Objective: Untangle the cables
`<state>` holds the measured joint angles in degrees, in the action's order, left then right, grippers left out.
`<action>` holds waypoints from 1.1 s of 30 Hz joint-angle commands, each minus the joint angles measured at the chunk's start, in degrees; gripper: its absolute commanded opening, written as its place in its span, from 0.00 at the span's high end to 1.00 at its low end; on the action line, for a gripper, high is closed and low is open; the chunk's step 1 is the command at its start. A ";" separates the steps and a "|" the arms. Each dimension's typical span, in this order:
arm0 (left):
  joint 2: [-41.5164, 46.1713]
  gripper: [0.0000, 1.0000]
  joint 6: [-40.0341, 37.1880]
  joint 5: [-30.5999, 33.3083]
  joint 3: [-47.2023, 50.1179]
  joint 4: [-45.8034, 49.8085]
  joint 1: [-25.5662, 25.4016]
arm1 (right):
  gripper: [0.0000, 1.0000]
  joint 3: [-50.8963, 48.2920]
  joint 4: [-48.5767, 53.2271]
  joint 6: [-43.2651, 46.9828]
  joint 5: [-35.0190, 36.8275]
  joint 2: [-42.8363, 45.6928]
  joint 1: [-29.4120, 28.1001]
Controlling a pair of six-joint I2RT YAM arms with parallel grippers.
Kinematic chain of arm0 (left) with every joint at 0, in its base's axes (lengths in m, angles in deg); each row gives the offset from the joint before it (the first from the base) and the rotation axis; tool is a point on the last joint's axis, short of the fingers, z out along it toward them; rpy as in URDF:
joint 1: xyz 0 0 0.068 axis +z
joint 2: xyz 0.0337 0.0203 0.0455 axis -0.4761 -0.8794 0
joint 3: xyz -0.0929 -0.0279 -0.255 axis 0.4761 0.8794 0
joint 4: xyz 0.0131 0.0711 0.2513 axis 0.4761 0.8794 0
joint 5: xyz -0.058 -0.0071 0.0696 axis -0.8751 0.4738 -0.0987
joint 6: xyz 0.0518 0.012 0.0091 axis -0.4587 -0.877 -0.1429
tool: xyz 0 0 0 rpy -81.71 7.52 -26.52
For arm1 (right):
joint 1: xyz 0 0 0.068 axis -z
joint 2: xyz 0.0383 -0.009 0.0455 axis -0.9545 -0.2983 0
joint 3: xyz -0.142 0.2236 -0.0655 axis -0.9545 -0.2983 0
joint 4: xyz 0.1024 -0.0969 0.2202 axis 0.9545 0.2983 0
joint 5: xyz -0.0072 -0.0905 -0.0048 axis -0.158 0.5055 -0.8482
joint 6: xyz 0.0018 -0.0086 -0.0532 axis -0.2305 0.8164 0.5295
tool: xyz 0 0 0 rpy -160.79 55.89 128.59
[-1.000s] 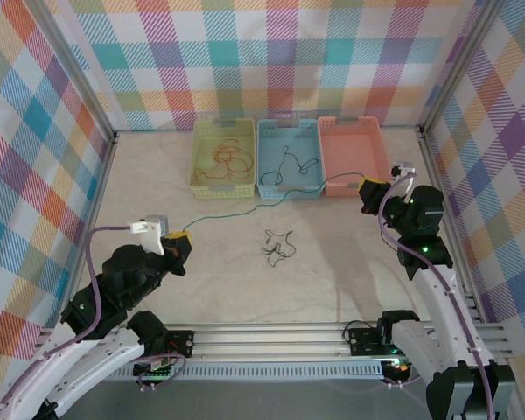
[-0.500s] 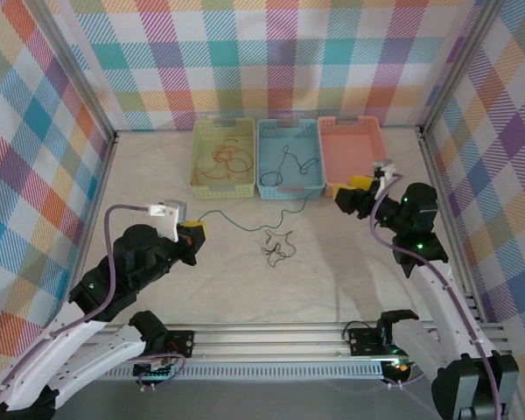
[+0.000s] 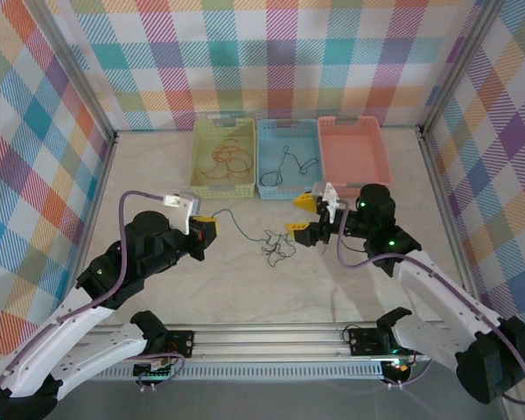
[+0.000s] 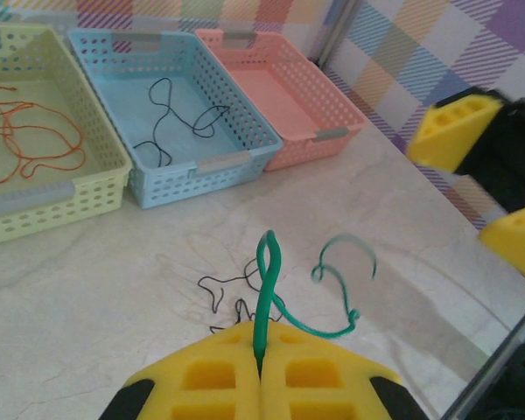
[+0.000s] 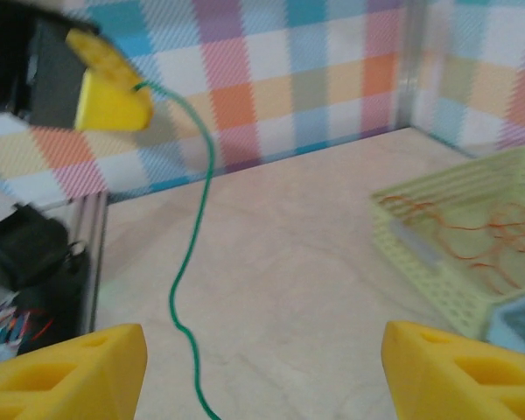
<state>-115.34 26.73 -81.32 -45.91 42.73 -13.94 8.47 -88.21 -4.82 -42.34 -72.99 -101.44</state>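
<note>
My left gripper (image 3: 205,230) is shut on one end of the green cable (image 3: 241,229). In the left wrist view the green cable (image 4: 264,278) rises in a loop from between the closed pads (image 4: 261,339) and curls away over the table. A small black cable (image 3: 276,248) lies tangled on the table beside the green one's far end. My right gripper (image 3: 301,215) hangs open just right of that tangle, nothing between its fingers. In the right wrist view the green cable (image 5: 198,201) runs from the left gripper (image 5: 110,91) down past the open right gripper (image 5: 262,376).
Three baskets stand in a row at the back. The yellow-green basket (image 3: 196,171) holds orange cables (image 3: 226,158). The blue basket (image 3: 290,189) holds a black cable (image 3: 285,164). The pink basket (image 3: 353,154) has nothing in it. Frame posts stand at both sides.
The right gripper opened and swung left from the pink basket to the table's middle. The left gripper moved right and forward with the green cable, whose far end now bunches by the black tangle.
</note>
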 commanded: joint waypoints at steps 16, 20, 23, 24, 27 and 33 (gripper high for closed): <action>-1.63 1.00 -2.21 -4.92 -5.12 -0.06 -0.26 | 0.42 3.62 7.14 17.36 2.66 -9.57 -7.59; -1.74 1.00 -2.06 -5.05 -5.05 -0.47 -0.21 | 0.44 3.94 7.62 17.77 1.27 -10.14 -8.37; -1.92 1.00 -2.07 -4.86 -4.97 -0.51 -0.20 | 0.48 3.72 7.02 17.83 2.01 -10.43 -8.90; -2.03 1.00 -2.12 -4.87 -5.02 -0.46 -0.25 | 0.50 3.75 7.06 17.83 2.26 -10.56 -8.91; -2.09 1.00 -2.16 -5.17 -4.89 -0.43 -0.26 | 0.61 3.83 6.17 16.79 3.90 -10.74 -8.89; -1.34 1.00 -1.81 -5.49 -4.31 -0.49 -0.25 | 0.90 3.42 2.59 12.51 8.02 -9.57 -8.90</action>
<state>-117.48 25.47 -85.75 -49.10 42.75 -13.94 10.61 -82.28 9.84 -36.55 -83.30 -110.03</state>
